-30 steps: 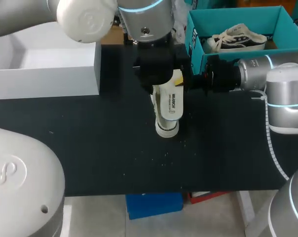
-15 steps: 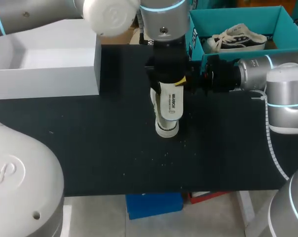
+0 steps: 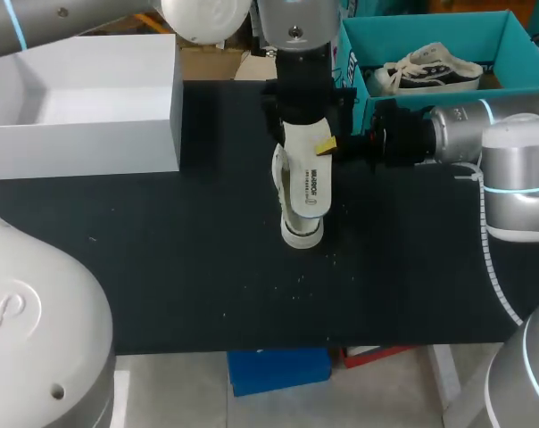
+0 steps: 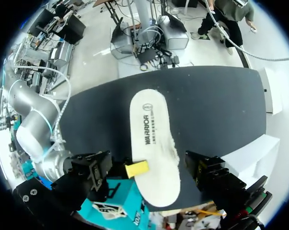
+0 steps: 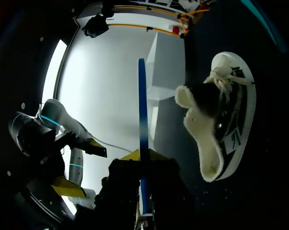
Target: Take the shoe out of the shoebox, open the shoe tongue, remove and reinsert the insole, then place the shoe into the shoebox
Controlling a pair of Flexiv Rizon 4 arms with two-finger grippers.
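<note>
- Head view, count: two shoes, two boxes, one insole, two grippers. One shoe (image 3: 302, 234) lies near the middle of the black table (image 3: 162, 267). The second shoe (image 3: 435, 69) sits in the teal shoebox (image 3: 430, 27) at the far right. A white box (image 3: 118, 134) stands open at the far left.
- Head view, change: since a second ago the left gripper (image 3: 299, 132) has drawn back toward the far edge, uncovering the upper end of the insole (image 3: 311, 183). The shoe, the insole and the right gripper (image 3: 369, 135) sit where they were.
- Head view, look: the insole is white with dark print and is held level above the shoe. The shoe's white sole edge shows below it.
- Left wrist view: the insole (image 4: 151, 134) is long and white, fuzzy along one edge. Its near end lies between the left gripper's (image 4: 163, 168) fingers, which stand wide apart. The right gripper's yellow fingertip (image 4: 136, 168) sits at the insole's edge and the left gripper's fingers are just outside both edges. We see no clamp by the left gripper.
- Right wrist view: the right gripper (image 5: 142, 155) is closed on the insole, seen edge-on, with a yellow tip on each face.
- Right wrist view, look: beside the insole the shoe (image 5: 233, 110) lies on the table. It is black and white with white laces, and fleecy white lining spills from its opening. The white box (image 5: 166, 67) stands beyond it.
</note>
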